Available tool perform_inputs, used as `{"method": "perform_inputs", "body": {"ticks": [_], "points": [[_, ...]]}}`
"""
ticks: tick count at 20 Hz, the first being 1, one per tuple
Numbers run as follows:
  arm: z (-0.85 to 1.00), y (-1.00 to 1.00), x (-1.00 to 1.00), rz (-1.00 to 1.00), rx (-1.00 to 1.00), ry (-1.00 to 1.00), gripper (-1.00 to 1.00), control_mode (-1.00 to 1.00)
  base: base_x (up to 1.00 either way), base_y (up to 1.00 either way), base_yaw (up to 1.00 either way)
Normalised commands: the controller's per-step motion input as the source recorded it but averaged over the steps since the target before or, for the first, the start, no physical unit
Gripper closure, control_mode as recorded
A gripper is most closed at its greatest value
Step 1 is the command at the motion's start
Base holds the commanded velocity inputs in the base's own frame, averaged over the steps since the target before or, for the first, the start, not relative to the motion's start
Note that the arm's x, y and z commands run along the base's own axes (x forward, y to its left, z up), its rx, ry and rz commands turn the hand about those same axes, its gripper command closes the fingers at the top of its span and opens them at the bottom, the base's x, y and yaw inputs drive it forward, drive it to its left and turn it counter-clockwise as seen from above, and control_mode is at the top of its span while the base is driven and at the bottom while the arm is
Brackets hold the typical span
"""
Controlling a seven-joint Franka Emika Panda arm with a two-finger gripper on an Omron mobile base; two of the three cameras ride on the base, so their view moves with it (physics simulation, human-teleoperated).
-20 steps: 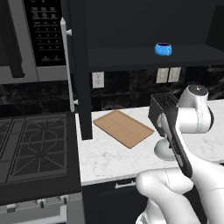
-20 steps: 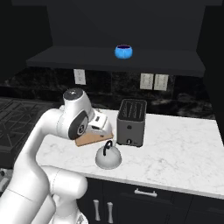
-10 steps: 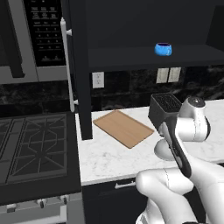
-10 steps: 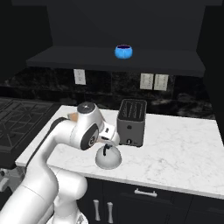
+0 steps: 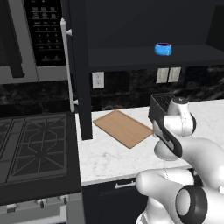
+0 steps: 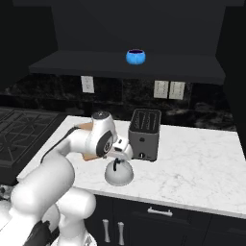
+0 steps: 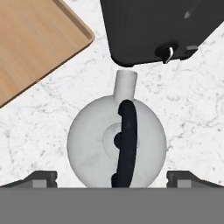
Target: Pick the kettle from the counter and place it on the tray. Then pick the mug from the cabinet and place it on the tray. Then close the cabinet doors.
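Note:
The silver-grey kettle (image 7: 98,142) stands on the white marble counter (image 7: 192,118), its dark arched handle (image 7: 127,131) running front to back and its spout toward the toaster. My gripper (image 7: 113,179) hangs open just above it, a fingertip (image 7: 41,178) showing out to each side of the body. In the right base view the gripper (image 6: 118,161) sits right over the kettle (image 6: 119,175). The wooden tray (image 5: 124,127) lies to the kettle's left. The blue mug (image 5: 163,49) stands on the cabinet shelf (image 5: 144,57). The cabinet door (image 5: 81,65) stands open.
A black toaster (image 6: 144,134) stands close behind the kettle. The stovetop (image 5: 30,144) lies left of the counter, with the microwave (image 5: 41,39) above it. Bare counter stretches to the right of the toaster (image 6: 202,163).
The arm has reached forward toward the back of the counter and lowered the open hand over the kettle. Kettle, mug and tray have not moved.

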Motion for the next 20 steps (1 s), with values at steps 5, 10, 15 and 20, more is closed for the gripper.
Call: {"method": "perform_inputs", "body": {"ticks": [5, 10, 15, 20], "points": [[-0.27, -0.06, 0.14, 0.00, 0.00, 0.05, -1.00, -1.00, 0.00, 0.00, 0.00], [-0.30, -0.04, 0.00, 0.00, 0.00, 0.00, -1.00, -1.00, 0.00, 0.00, 0.00], [-0.28, 0.00, -0.05, -0.01, 0.00, -0.03, -1.00, -1.00, 0.00, 0.00, 0.00], [-0.06, 0.00, -0.04, 0.00, 0.00, -0.11, 1.00, -1.00, 0.00, 0.00, 0.00]]}}
